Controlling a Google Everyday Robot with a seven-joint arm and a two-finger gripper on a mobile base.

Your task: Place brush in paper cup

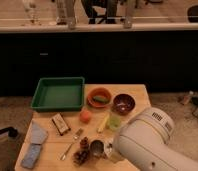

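A pale slender brush [103, 123] lies on the wooden table [137, 93], between an orange ball [85, 116] and a yellow-green translucent cup [115, 121]. No white paper cup shows; it may be hidden behind my arm. My big white arm housing [149, 145] fills the lower right and covers the table's front right part. My gripper is mostly hidden below this housing, so I see only part of it. A shiny metal cup [97, 148] stands just left of the housing.
A green tray [58, 93] sits at the back left. An orange bowl [99, 97] and a dark red bowl [124, 104] stand at the back. A snack bar [60, 124], a silver fork [72, 145], a dark cluster [82, 153] and a blue cloth [34, 145] lie in front.
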